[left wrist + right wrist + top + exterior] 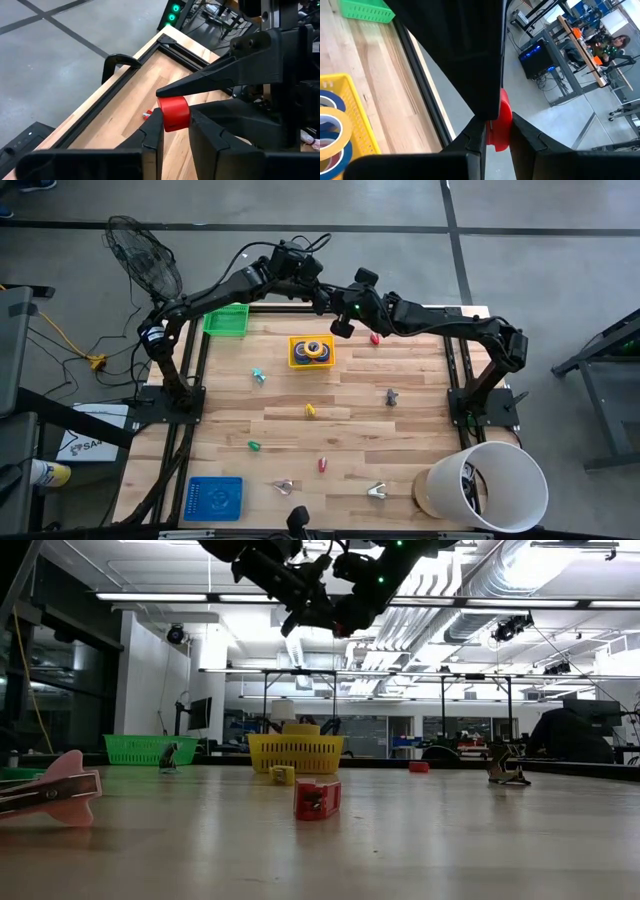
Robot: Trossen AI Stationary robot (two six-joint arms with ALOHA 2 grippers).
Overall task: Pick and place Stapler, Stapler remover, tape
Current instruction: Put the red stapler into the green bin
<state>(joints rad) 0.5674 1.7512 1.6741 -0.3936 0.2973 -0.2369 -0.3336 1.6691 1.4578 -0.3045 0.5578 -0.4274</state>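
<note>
A small red piece (174, 112) is held in the air above the table's far edge, between both grippers. My left gripper (322, 295) and my right gripper (345, 310) meet there tip to tip, each shut on the piece; it also shows in the right wrist view (501, 125). A yellow basket (311, 351) at the far middle of the table holds several tape rolls (331, 127), blue and yellow-orange. Claw-shaped stapler removers (376, 491) lie near the front edge. My left gripper pinches the red piece by two opposite sides (163, 120) between its two fingers. The piece is lifted clear, high above the table's far edge. My right gripper pinches the same piece by its other two sides (495, 135) between its two fingers, coming from the side opposite my left gripper. One finger (200, 82) lies over the piece in the left wrist view.
A green basket (226, 320) stands at the far left, a blue tray (213, 498) at the near left, a white bucket (490, 485) at the near right. Small red (322, 465), green (254, 446) and yellow (310, 411) pieces lie scattered mid-table.
</note>
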